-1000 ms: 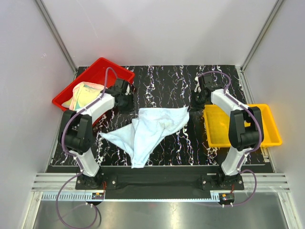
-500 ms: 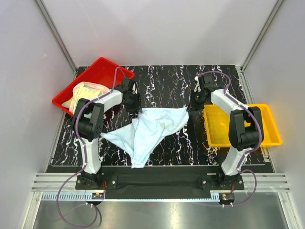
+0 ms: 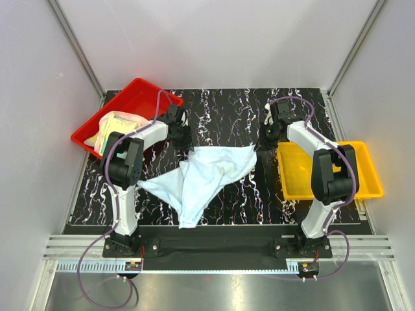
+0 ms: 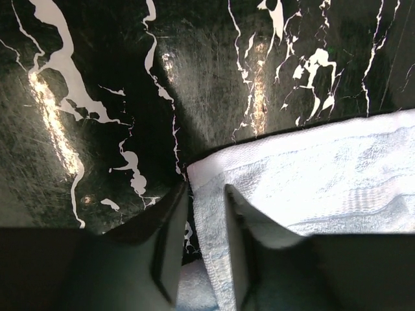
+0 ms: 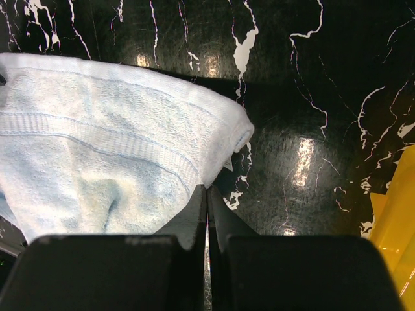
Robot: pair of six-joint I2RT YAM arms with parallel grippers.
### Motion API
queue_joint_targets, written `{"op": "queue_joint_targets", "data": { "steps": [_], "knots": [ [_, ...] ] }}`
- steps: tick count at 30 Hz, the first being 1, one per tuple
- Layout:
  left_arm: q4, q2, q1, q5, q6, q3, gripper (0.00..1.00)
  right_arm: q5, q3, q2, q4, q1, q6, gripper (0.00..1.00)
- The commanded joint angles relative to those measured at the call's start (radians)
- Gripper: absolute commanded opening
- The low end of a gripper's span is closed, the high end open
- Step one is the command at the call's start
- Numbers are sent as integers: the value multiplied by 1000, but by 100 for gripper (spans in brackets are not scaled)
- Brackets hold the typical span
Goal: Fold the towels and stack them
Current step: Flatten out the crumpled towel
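One pale blue towel [image 3: 204, 175] lies in the middle of the tabletop [image 3: 227, 110], unfolded and rumpled: its far edge runs fairly straight from left to right, and the rest trails toward the near side in loose, twisted flaps. The right tool [image 5: 207, 191] is pinched tight on the far right corner of that edge. The left tool [image 4: 206, 191] sits at the far left corner with its jaws a narrow way apart, the hem lying between them – I see no firm pinch there yet.

Other towels [image 3: 117, 126], yellow-green and pink, sit bunched in the red tray [image 3: 130, 100] at the far left, not neatly folded as far as the overhead view shows. The yellow tray [image 3: 363, 168] stands at the right.

By my reading the task is near its start – no towel is folded and no stack has been made. What remains is to secure the left corner, spread and fold this one, set it down, then do the same for each towel in the red tray
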Motion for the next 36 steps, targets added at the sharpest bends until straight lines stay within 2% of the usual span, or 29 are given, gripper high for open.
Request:
{"op": "queue_joint_targets", "data": {
  "steps": [1, 5, 6, 10, 13, 19, 23, 27, 30, 33, 36],
  "knots": [
    [22, 27, -3, 38, -18, -12, 29, 1, 1, -50, 16, -1, -1, 0],
    [38, 21, -3, 113, -37, -8, 10, 6, 1, -61, 11, -1, 1, 0],
    [45, 18, -1, 127, -41, -3, 0, 9, 1, -64, 10, -1, -1, 0],
    [31, -7, -1, 170, -41, 67, 0, 20, 29, -66, -4, -1, 8, 0],
    [-7, -33, 6, 161, -34, 181, 0, 18, 128, -54, -42, -1, 5, 0],
    [-68, -102, 40, 98, 9, 406, 0, 81, 394, -49, -68, -1, -59, 0],
    [-90, -171, 57, 57, 44, 555, 0, 84, 626, -50, -93, -3, -129, 0],
    [-55, -289, 57, 54, 92, 566, 0, 34, 762, -86, -90, -1, -185, 0],
    [-16, -424, 54, 73, 113, 510, 0, -11, 776, -164, -93, -1, -205, 0],
    [30, -580, 31, 92, 139, 450, 0, -64, 686, -306, -67, -1, -206, 0],
    [30, -714, -19, 93, 164, 405, 0, -132, 525, -499, 14, -1, -203, 0]
  ]
}}
